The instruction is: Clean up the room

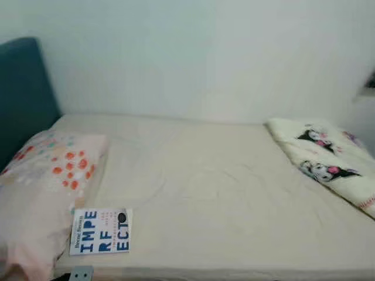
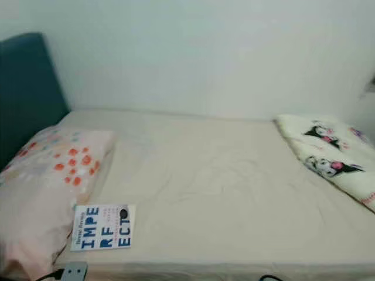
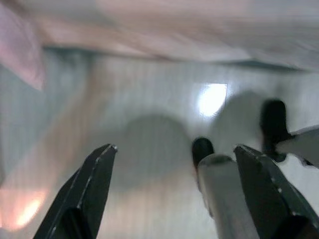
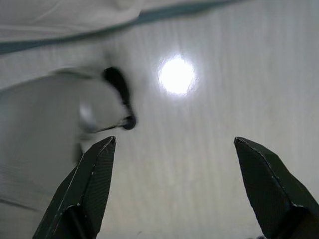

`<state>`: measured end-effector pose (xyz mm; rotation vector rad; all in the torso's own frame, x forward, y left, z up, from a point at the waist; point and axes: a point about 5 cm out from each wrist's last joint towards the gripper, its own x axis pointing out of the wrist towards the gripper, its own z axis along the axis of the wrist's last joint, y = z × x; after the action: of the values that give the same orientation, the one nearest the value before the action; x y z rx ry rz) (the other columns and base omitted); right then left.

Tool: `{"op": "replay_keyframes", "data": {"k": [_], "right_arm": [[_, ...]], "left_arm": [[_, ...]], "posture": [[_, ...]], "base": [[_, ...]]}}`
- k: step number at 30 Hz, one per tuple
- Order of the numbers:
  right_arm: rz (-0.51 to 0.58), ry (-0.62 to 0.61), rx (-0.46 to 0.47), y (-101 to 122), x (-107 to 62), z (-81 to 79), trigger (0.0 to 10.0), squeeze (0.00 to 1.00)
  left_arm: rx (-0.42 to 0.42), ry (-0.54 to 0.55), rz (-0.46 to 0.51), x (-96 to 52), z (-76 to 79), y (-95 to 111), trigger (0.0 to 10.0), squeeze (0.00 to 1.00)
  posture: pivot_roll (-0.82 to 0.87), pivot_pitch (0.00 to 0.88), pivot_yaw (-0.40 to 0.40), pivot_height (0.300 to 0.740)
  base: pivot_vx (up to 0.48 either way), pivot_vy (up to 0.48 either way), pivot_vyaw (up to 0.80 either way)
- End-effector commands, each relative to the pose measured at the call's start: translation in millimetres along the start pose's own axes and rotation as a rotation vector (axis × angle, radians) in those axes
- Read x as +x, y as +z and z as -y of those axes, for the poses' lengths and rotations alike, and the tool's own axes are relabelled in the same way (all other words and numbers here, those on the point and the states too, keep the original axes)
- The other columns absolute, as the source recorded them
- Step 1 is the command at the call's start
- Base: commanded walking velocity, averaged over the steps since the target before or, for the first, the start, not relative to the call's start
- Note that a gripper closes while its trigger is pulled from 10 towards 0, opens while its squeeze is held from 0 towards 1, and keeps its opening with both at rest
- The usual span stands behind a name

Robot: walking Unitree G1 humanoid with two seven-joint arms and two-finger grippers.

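Observation:
A white book [image 1: 100,230] with blue letters lies flat on the bed [image 1: 222,187] near its front left corner, beside a pillow [image 1: 47,175] with orange dots. A folded cream blanket [image 1: 328,158] printed with cartoon figures rests at the bed's right side. My left gripper [image 3: 174,169] hangs open over the pale floor beside the bed's edge, with nothing between its fingers. My right gripper [image 4: 174,164] is open too, above the shiny floor, holding nothing.
A dark teal headboard [image 1: 23,93] stands at the left. A white wall [image 1: 205,52] runs behind the bed. A small grey part [image 1: 81,273] shows at the bottom edge, below the book.

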<state>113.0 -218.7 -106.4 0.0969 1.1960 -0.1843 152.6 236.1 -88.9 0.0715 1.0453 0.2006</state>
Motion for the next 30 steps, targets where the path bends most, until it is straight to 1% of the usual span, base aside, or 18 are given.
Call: {"op": "replay_keyframes", "data": {"k": [1, 10, 12, 17, 30], "right_arm": [[0.006, -0.003, -0.009, 3, -0.1, 2.2, 10.0, 0.0], [0.026, 0.011, -0.025, 7, 0.0, 2.3, 10.0, 0.0], [0.057, 0.026, -0.028, 13, 0.1, 0.5, 10.0, 0.0], [0.066, 0.039, -0.024, 15, 0.3, -1.0, 10.0, 0.0], [0.079, 0.052, -0.036, 18, 0.1, -0.7, 10.0, 0.0]], "left_arm": [[-0.001, 0.0, 0.001, 0.5, 2.1, 2, 10.0, 0.0], [0.034, 0.019, 0.001, 0.9, -0.4, 5, 10.0, 0.0], [0.047, 0.028, -0.001, 1.0, -2.0, 6, 10.0, 0.0], [0.062, 0.043, -0.014, 1.0, -4.2, 5, 10.0, 0.0], [0.071, 0.048, -0.044, 0.2, -2.8, -2, 10.0, 0.0]], "posture": [[-0.04, 0.0, -0.034, 0.74], [-0.04, 0.0, -0.039, 0.74], [-0.04, 0.0, -0.039, 0.74], [-0.04, 0.0, -0.04, 0.74], [-0.04, 0.0, -0.036, 0.74]], "base": [[0.0, 0.0, -0.74], [0.0, 0.0, -0.74], [0.0, 0.0, 0.0], [0.0, -0.48, 0.0], [0.0, -0.48, 0.0]]}}
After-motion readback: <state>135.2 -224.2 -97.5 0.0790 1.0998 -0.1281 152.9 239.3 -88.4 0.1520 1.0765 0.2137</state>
